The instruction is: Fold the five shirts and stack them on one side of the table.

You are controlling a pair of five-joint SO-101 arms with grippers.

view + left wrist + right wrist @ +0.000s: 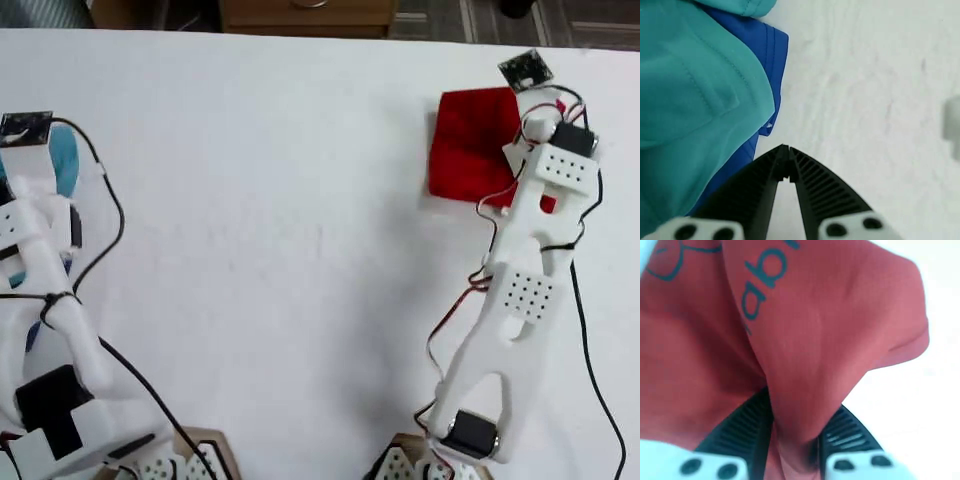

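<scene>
Ribbed black fingers of the right gripper [799, 415] pinch a raised fold of the red shirt [830, 330], a soft woven cloth with dark teal print, creased and bunched above the jaws. Seen from above, that shirt lies as a rough folded square on the far right of the white table [280, 200], under the arm's wrist. The left gripper [788, 157] is closed on nothing, tips touching, just beside a smooth teal shirt [690, 100] that lies over a blue shirt [771, 55] at the table's left edge.

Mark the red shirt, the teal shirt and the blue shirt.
red shirt [468, 145], high view, middle of visible cloth
teal shirt [695, 90], left wrist view, its top fold
blue shirt [771, 55], left wrist view, exposed corner
</scene>
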